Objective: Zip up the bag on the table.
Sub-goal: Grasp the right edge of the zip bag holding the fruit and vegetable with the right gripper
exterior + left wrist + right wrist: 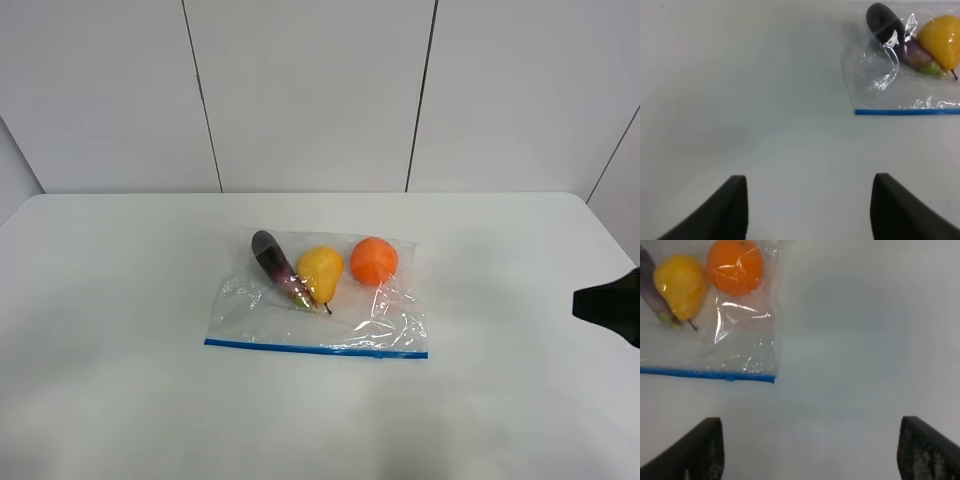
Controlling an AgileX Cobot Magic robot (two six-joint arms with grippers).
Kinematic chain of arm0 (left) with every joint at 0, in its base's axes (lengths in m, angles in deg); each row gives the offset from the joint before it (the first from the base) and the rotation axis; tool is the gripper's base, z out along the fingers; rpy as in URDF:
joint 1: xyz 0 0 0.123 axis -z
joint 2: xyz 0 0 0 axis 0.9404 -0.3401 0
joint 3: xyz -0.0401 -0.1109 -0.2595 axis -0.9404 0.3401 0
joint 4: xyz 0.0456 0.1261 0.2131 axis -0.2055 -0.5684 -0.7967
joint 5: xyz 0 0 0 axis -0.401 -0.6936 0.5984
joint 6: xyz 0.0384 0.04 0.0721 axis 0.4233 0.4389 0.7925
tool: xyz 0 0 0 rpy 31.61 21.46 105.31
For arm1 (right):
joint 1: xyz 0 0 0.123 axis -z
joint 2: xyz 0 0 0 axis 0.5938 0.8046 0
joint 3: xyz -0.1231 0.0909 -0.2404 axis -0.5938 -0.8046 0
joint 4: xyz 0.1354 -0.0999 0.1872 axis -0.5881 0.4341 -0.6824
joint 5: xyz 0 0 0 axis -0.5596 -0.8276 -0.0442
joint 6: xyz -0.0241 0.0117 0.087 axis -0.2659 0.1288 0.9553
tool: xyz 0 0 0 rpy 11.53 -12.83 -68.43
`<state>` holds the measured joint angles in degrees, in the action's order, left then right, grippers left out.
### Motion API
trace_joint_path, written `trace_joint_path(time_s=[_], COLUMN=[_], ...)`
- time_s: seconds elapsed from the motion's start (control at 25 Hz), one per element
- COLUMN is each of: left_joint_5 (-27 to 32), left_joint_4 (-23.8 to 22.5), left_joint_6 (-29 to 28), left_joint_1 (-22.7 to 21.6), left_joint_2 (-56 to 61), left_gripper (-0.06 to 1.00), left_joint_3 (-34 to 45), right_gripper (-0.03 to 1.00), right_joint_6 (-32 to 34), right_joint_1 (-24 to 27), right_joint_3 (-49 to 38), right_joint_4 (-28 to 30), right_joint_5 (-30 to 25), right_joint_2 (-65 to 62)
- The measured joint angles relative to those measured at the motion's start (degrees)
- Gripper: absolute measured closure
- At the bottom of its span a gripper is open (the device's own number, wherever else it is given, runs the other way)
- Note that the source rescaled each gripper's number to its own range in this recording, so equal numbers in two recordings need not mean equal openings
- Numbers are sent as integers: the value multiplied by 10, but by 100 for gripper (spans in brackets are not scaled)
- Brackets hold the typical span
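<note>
Clear plastic bag [315, 310] lies flat near the middle of the white counter [120, 300], w/ its blue zip strip [315, 348] running along the 6 o'clock edge in the high view. Inside, toward the bag's 12 o'clock side, sit three items in a row: purple eggplant [272, 260] at approx. 10 o'clock, tilted, its lower end touching the yellow pear [320, 272] in the middle; orange [374, 260] at approx. 2 o'clock, just beside the pear w/ a small gap. Can't tell from any view whether the strip is sealed. L hand [810, 177] hangs over bare counter, fingers [735, 205] spread wide, released, gripping nothing; bag's corner w/ eggplant and pear shows well apart from it. R hand [811, 421] is likewise released, fingers [920, 450] far apart, nothing between them, bag's other corner w/ the orange and the strip's end clear of it. In the high view only a dark bit of the R arm [610, 308] shows, at the 3 o'clock edge, well apart from the bag.
</note>
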<state>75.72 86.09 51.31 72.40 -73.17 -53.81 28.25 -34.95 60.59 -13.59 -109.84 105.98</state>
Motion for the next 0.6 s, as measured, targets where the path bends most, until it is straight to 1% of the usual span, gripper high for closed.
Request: trace_joint_path(time_s=[0.24, 0.4, 0.6], left_joint_5=[0, 0, 0], left_joint_4=[0, 0, 0], left_joint_6=[0, 0, 0], left_joint_1=[0, 0, 0], left_joint_2=[0, 0, 0], left_gripper=[19, 19, 19], left_joint_3=[0, 0, 0], right_gripper=[-3, -3, -3], right_joint_6=[-36, -62, -92], right_joint_1=[0, 0, 0], right_joint_3=[1, 1, 1], right_joint_4=[-55, -94, -129], right_joint_5=[22, 43, 62], right_joint_2=[104, 149, 209])
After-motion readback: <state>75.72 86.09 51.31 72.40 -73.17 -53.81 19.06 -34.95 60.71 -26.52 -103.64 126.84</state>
